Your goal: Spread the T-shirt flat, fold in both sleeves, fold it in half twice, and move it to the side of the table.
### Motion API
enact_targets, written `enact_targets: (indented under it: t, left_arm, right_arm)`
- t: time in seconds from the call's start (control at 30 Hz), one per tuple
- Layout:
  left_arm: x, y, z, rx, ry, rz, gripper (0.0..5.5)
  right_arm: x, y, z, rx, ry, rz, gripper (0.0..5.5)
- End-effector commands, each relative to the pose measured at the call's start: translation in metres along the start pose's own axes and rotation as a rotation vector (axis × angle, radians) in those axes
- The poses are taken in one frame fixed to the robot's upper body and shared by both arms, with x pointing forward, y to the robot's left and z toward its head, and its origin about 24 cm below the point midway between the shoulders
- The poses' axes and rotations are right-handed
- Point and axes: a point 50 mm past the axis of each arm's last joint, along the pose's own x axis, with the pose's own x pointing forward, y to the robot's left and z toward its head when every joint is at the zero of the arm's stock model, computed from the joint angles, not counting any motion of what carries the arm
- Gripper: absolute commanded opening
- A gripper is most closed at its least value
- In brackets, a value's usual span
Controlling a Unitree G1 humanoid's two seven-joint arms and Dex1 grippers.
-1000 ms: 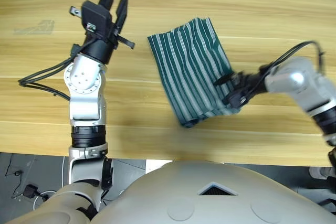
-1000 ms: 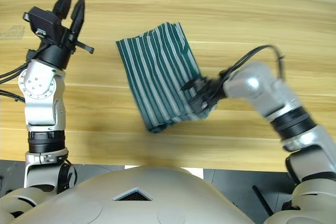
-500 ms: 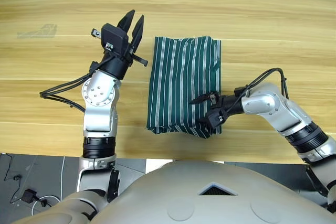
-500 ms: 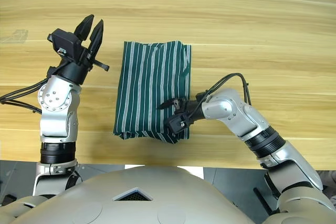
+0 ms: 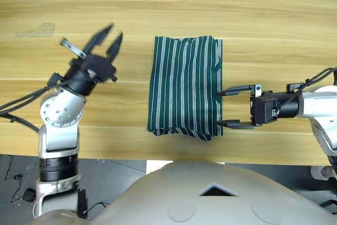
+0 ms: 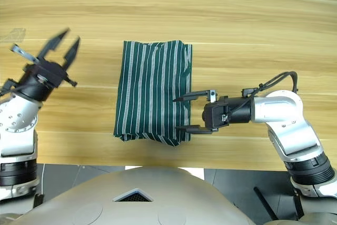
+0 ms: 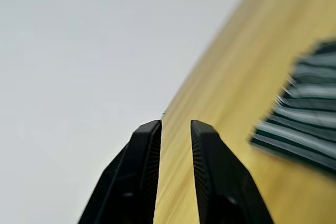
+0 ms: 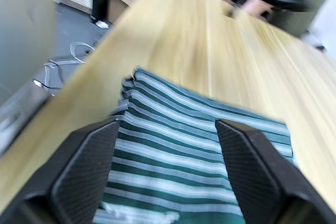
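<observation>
The T-shirt (image 5: 184,93), dark green with white stripes, lies folded into a compact rectangle on the wooden table (image 5: 221,3), close to the front edge. My right gripper (image 5: 218,108) is open at the shirt's right edge near its front corner, its fingertips level with that edge and nothing between them. In the right wrist view the striped T-shirt (image 8: 178,145) lies just beyond the spread fingers (image 8: 84,166). My left gripper (image 5: 114,31) hovers to the left of the shirt, clear of it, with its fingers (image 7: 147,150) slightly apart and holding nothing.
The table's front edge (image 5: 158,155) runs just below the shirt, with dark floor (image 5: 21,183) beyond it. Bare wood stretches behind the shirt and to both sides. Black cables (image 5: 21,106) trail from my left arm.
The shirt was swung from a tilted pose to lie square. My right gripper has since drawn back to the right, open. My left arm has moved left, away from the shirt.
</observation>
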Motion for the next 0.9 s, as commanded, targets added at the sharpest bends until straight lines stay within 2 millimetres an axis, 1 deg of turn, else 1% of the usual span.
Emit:
enact_targets:
  t: [0.03, 0.1, 0.17, 0.27, 0.33, 0.4, 0.5, 0.63, 0.73, 0.9]
  left_arm:
    - [-0.037, -0.029, -0.015, 0.366, 0.017, -0.345, 1.01]
    - [-0.049, -0.039, -0.020, 0.490, -0.048, -0.443, 1.01]
    - [-0.053, -0.047, -0.024, 0.543, -0.119, -0.497, 1.01]
    - [-0.062, -0.057, -0.025, 0.548, -0.193, -0.554, 1.01]
    - [-0.067, -0.064, -0.025, 0.543, -0.219, -0.588, 1.01]
    - [-0.069, -0.071, -0.025, 0.525, -0.241, -0.608, 1.01]
    - [-0.067, -0.080, -0.021, 0.494, -0.279, -0.607, 1.01]
    - [-0.059, -0.087, -0.010, 0.452, -0.340, -0.587, 1.01]
    - [-0.056, -0.089, -0.006, 0.437, -0.368, -0.585, 1.01]
    - [-0.049, -0.087, -0.002, 0.435, -0.390, -0.543, 1.01]
  right_arm:
    - [-0.009, -0.001, -0.039, -0.309, 0.189, -0.111, 3.41]
    - [-0.009, 0.007, -0.052, -0.417, 0.186, -0.088, 3.41]
    - [-0.007, 0.013, -0.059, -0.487, 0.165, -0.069, 3.41]
    - [-0.010, 0.023, -0.069, -0.554, 0.167, 0.001, 3.41]
    - [-0.014, 0.029, -0.076, -0.565, 0.186, 0.053, 3.41]
    - [-0.013, 0.035, -0.080, -0.560, 0.183, 0.082, 3.41]
    - [-0.006, 0.044, -0.081, -0.536, 0.147, 0.106, 3.41]
    - [0.006, 0.057, -0.079, -0.501, 0.101, 0.153, 3.41]
    - [0.012, 0.063, -0.078, -0.484, 0.076, 0.167, 3.41]
    - [0.018, 0.068, -0.075, -0.447, 0.048, 0.162, 3.41]
